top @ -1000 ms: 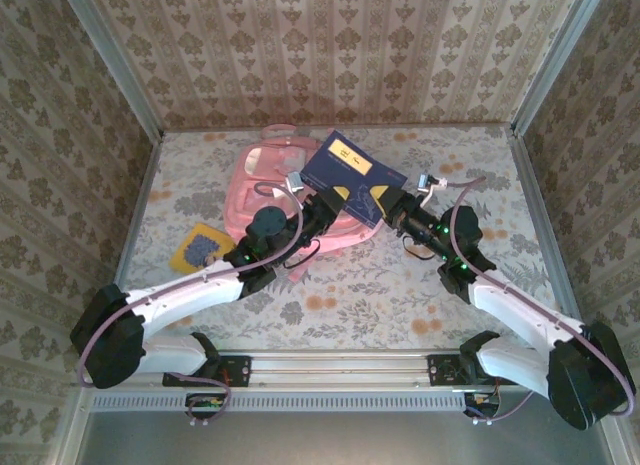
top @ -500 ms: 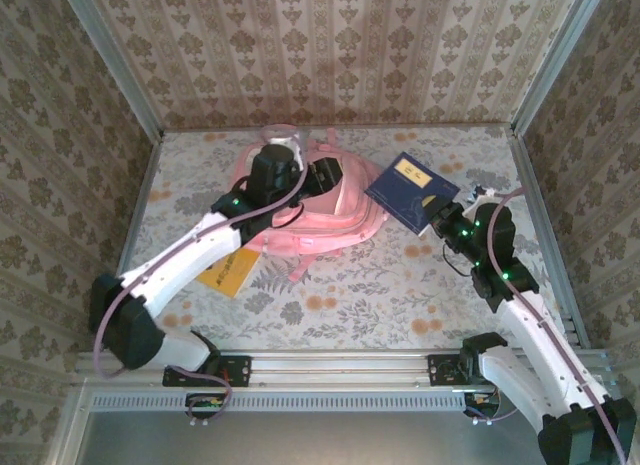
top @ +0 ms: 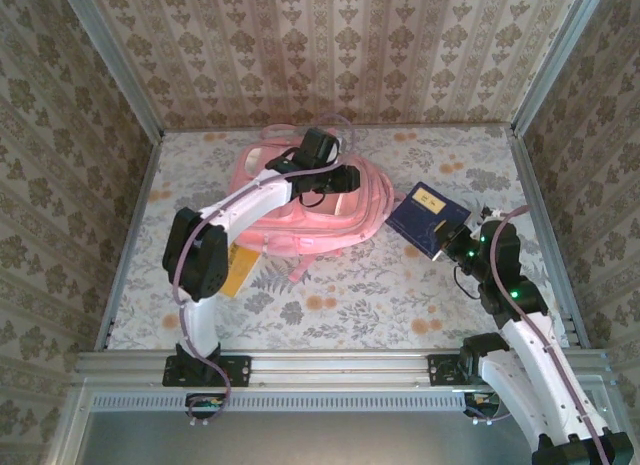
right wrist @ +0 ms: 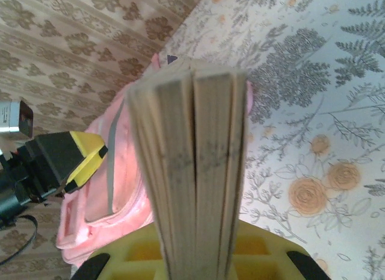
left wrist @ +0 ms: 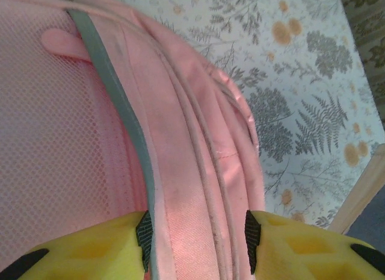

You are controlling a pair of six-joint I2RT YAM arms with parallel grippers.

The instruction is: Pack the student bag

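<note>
On the left side of the flowery table (top: pixel 350 295) a flat yellow thing (top: pixel 237 273) is lying, partly hidden under the left arm; I cannot tell what it is; next to it, in the far middle of the table, the big soft pink cloth student bag (top: pixel 290 210) is lying flat; the left arm is reaching over the bag, and the left gripper (top: pixel 340 177) is sitting at the bag's right side, near its far end; in the left wrist view the left gripper (left wrist: pixel 198 238) is pointing down at the student bag (left wrist: pixel 60 141); its yellow fingers (left wrist: pixel 283 244) with black pads are standing partway apart, one on each side of the bag's thick pink edge; I cannot tell if they are squeezing it or only sitting around it; just beside the bag on the right, a dark blue hard-cover book (top: pixel 428 220) with a small pale label is tilting over the table; the right gripper (top: pixel 460 245) is holding it by its near right corner; in the right wrist view the blue book (right wrist: pixel 192 159) is showing its pale page edges, and the right gripper (right wrist: pixel 192 259) is closing tight on it with a yellow finger on each side; the student bag (right wrist: pixel 129 171) is peeking out behind the book on the left
</note>
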